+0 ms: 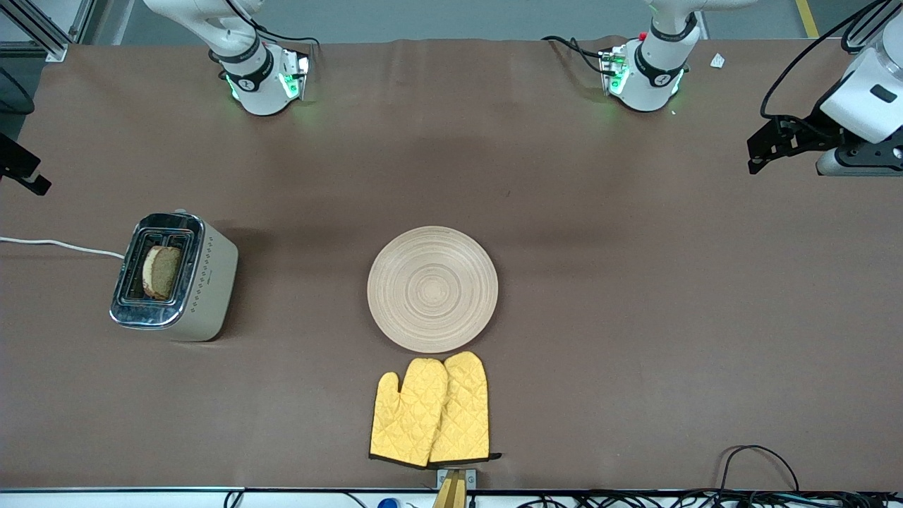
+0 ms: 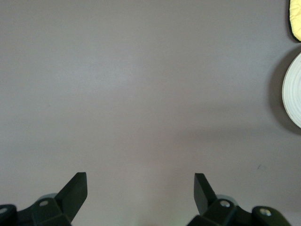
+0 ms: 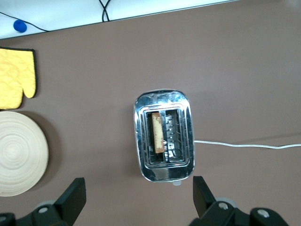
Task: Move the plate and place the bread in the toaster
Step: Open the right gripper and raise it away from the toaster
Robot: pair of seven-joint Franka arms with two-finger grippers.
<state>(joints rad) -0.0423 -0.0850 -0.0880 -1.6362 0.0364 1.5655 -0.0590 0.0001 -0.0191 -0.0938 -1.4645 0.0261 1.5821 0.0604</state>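
1. The table [image 1: 635, 317] has wide bare cloth around everything.
2. The plate [image 1: 432, 288] lies mid-table, touching nothing.
3. Two yellow mitts [image 1: 430, 413] lie just beside it, nearer the front camera.
4. The toaster [image 1: 175, 276] stands toward my right arm's end; the bread [image 1: 162, 271] sits in its slot.
5. My right gripper [image 3: 136, 197] hangs over the toaster, my left gripper [image 2: 140, 193] over bare cloth, both spread wide, empty.
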